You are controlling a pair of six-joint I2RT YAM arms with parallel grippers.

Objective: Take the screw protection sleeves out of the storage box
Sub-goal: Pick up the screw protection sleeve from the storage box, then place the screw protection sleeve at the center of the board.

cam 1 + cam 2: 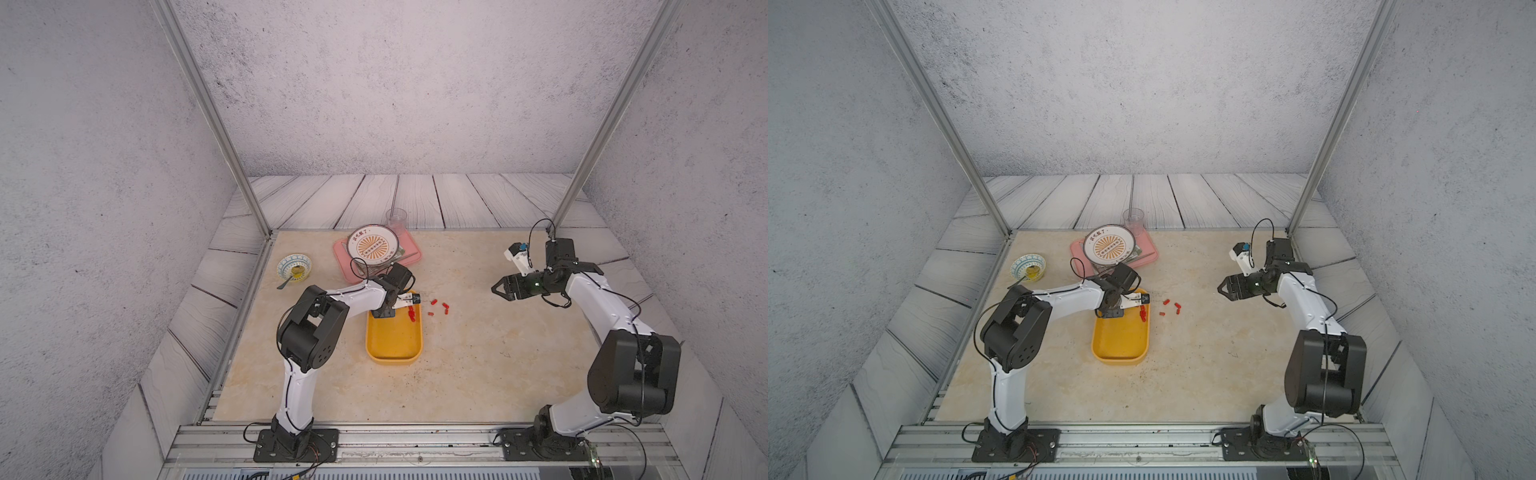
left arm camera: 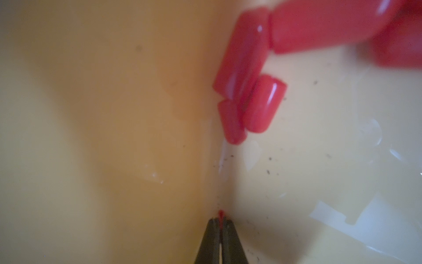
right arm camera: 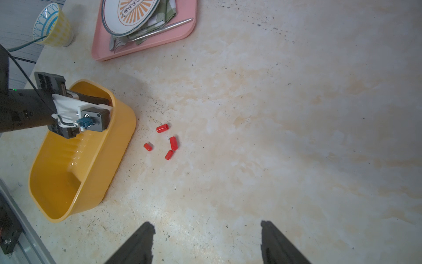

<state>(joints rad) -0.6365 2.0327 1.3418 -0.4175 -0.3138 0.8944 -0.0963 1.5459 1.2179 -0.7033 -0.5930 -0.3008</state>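
**Left jaws clamp a red sleeve [image 2: 221, 213] inside the storage box [image 1: 392, 343].**
Right jaws hang open, apparently giving room; four freed sleeves [image 3: 173, 143] lie on the desk [image 1: 498, 365] beside the box.

Patterned plate [image 3: 127, 13] on pink tray [image 3: 164, 36]; bowl [image 3: 52, 26] apart.

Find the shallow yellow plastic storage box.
The storage box lies mid-table in both top views, under the left gripper, pink tray behind, loose red sleeves beside.

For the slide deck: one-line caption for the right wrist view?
Four screw protection sleeves lie on the table beside the storage box; right fingers open.
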